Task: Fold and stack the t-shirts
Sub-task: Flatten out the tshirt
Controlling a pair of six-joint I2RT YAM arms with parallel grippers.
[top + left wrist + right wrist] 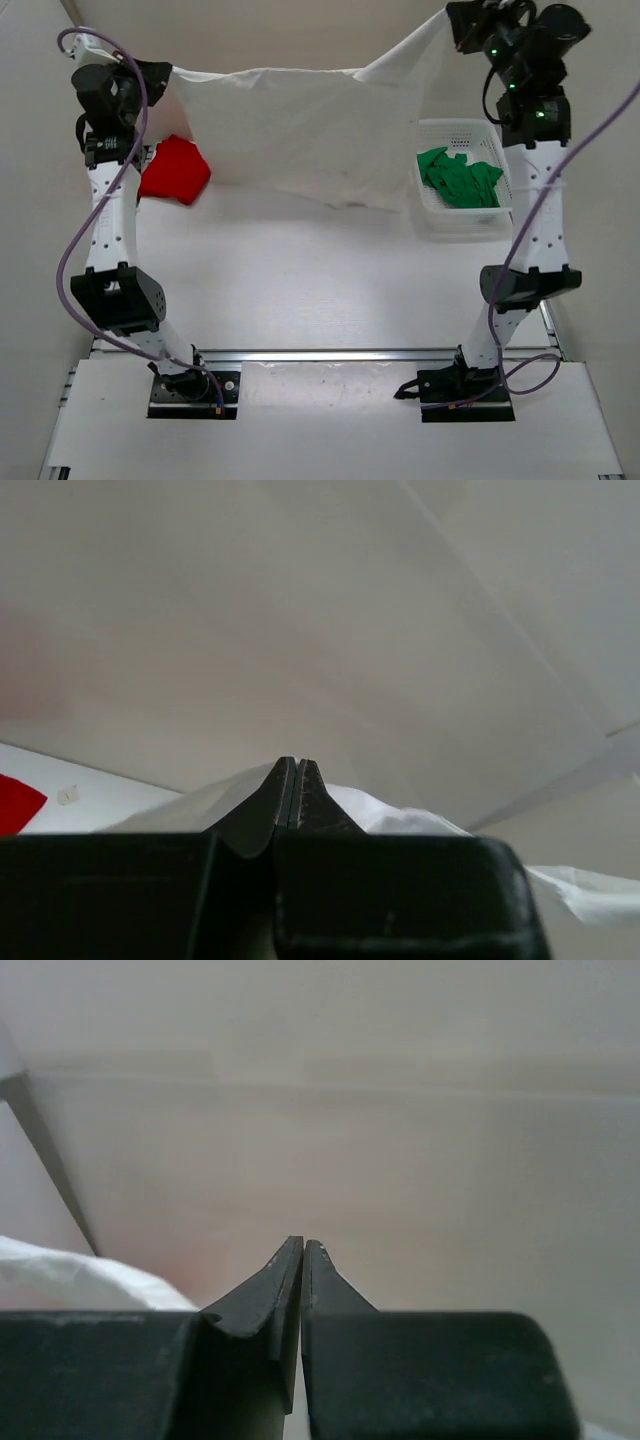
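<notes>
as the top view shows, the off-white shirt [300, 130] hangs stretched left of the basket [460, 222], clenched by the left gripper [165, 75] and right gripper [455, 25]; green shirt [460, 178] in the basket, red shirt [175, 170] well left of it. left wrist: jaws pressed together on the off-white shirt. right wrist: likewise.

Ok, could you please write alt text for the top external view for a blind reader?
Two arms hold a white shirt stretched between them over a table, jaws shut on its upper corners. A red shirt lies on the table at left; a crumpled green shirt sits in a basket at right.
</notes>
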